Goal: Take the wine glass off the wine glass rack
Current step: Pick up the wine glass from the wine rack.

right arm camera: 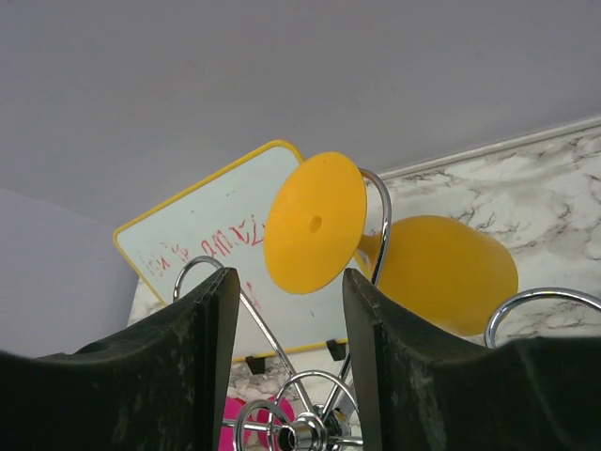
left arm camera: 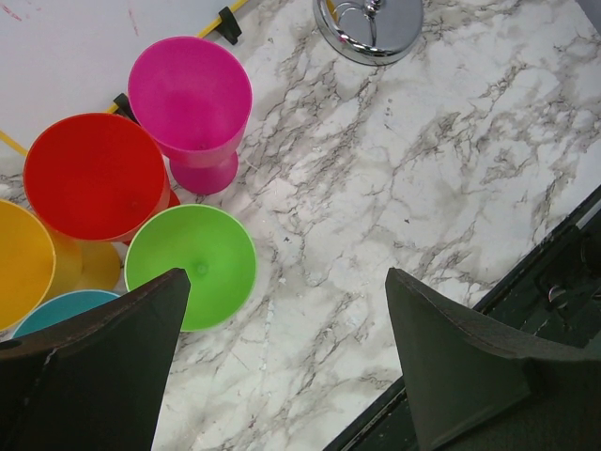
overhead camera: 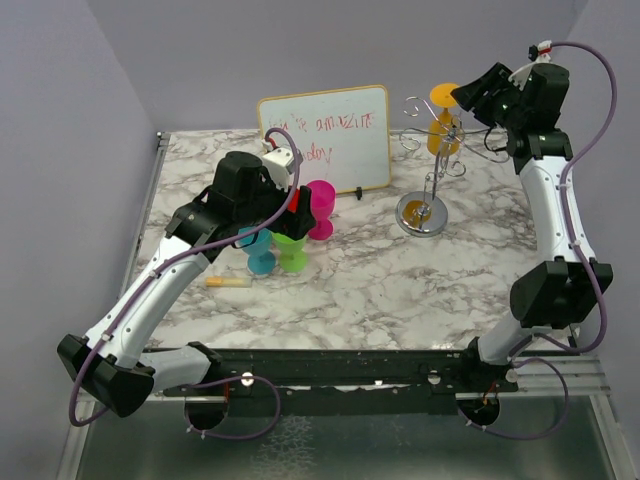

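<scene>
orange wine glass (overhead camera: 441,132) hangs bowl-down by its foot on the wire rack (overhead camera: 424,212), upper right of frame, with right gripper (overhead camera: 463,100) level with that foot, jaws half apart, no grip evident, likely lined up to lift it clear.

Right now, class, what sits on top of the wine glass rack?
An orange wine glass hangs foot-up from a curled arm of the wine glass rack. The bowl's inside faces away, unseen.
</scene>
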Controlling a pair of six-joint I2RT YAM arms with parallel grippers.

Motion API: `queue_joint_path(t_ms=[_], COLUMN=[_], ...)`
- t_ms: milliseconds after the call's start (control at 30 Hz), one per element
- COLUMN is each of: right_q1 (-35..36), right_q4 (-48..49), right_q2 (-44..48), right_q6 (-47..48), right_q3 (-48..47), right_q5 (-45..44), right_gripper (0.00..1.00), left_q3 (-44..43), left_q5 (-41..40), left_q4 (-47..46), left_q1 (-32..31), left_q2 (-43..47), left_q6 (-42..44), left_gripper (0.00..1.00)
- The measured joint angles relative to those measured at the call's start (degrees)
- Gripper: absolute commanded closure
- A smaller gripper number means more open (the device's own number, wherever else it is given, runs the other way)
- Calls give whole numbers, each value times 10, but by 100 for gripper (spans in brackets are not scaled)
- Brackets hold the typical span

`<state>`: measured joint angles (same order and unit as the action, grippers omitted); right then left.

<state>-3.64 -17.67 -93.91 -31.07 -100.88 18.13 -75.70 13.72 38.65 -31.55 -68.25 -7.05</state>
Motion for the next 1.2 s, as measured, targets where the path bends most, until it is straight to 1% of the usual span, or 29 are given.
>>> queue_joint_path(t_ms=[267,467,667,933,1067,1200], right_q1=[0,0,0,0,0,0], right_q4=[15,17,20,34,41,45], right_q2=[-18,-32,-47,-60,-64,-67], right_q6=[-28,-54,-77,-104,-116,-127], right_q3=[-3,-10,-20,-21,-21,-21], right_q5=[-4,-21,-35,-35,-35,-35], right_gripper=[51,56,58,62,62,71], left_q3=[1,1,1,1,1,1], left_q5=[0,0,0,0,0,0], left_q4=[0,0,0,0,0,1], left_q1=[0,0,0,0,0,0], left_q2=[0,0,-2,-3,-3,-4], left_q6=[0,0,0,4,5,5], left_gripper=[13,13,12,13,13,13])
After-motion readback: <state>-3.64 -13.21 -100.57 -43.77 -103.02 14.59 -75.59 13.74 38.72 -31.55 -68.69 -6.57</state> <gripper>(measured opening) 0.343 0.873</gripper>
